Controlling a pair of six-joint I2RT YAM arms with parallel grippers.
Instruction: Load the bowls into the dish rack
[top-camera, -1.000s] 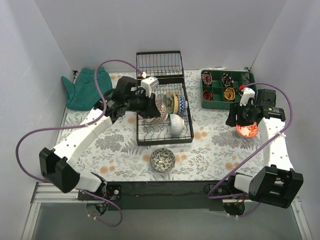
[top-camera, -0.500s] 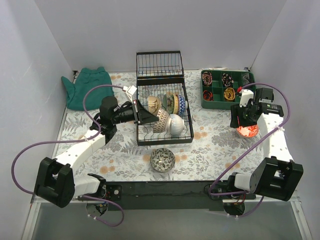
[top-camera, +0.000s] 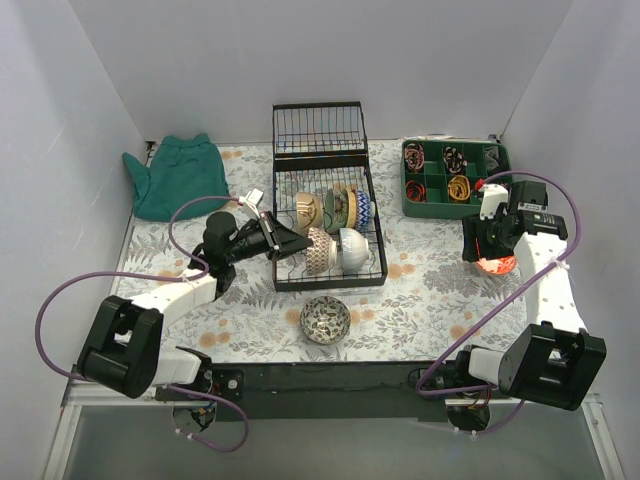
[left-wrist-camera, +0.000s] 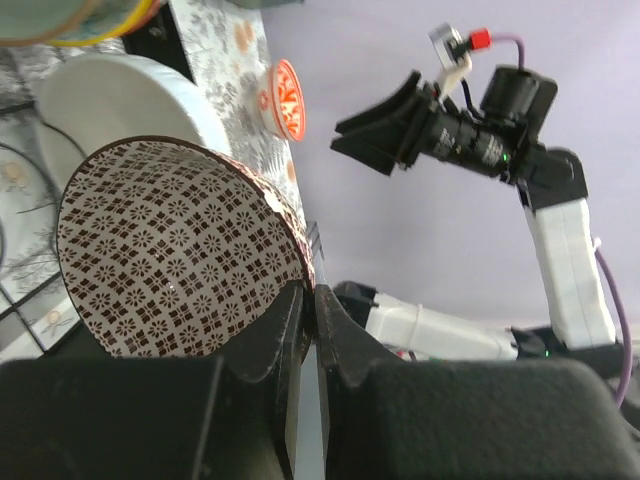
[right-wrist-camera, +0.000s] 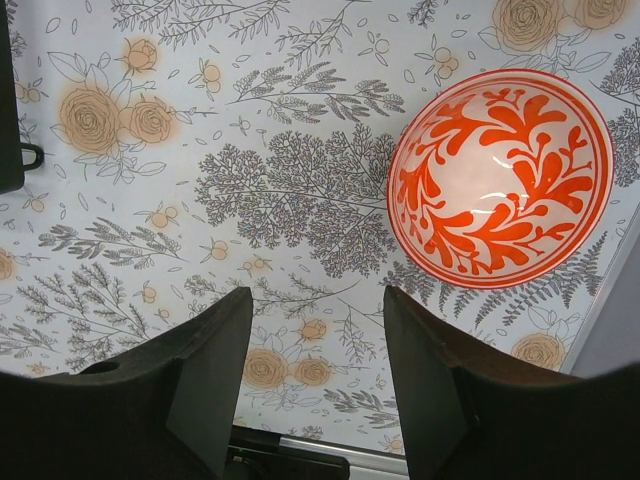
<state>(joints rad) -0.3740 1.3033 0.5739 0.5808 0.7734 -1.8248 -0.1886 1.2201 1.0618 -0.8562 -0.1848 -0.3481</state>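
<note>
The black wire dish rack (top-camera: 283, 262) stands mid-table with several bowls on edge between its tines. My left gripper (top-camera: 287, 243) is shut on the rim of the dark brown patterned bowl (top-camera: 318, 251), which sits in the rack's near row beside a white bowl (top-camera: 352, 245). In the left wrist view the jaws (left-wrist-camera: 310, 300) pinch the brown bowl's rim (left-wrist-camera: 180, 260), with the white bowl (left-wrist-camera: 120, 100) behind it. My right gripper (top-camera: 490, 245) is open above the table, just beside the red-orange bowl (top-camera: 497, 263), which lies upright to its right (right-wrist-camera: 500, 175). A dark patterned bowl (top-camera: 325, 319) sits on the table in front of the rack.
The rack's hinged grid panel (top-camera: 318, 128) stands at the back. A green compartment tray (top-camera: 432, 188) sits at the back right, close to my right arm. A teal cloth (top-camera: 178, 175) lies at the back left. Walls enclose both sides.
My left gripper has moved down a little, lowering the brown bowl at the rack's near row. My right gripper shifted slightly over the red-orange bowl.
</note>
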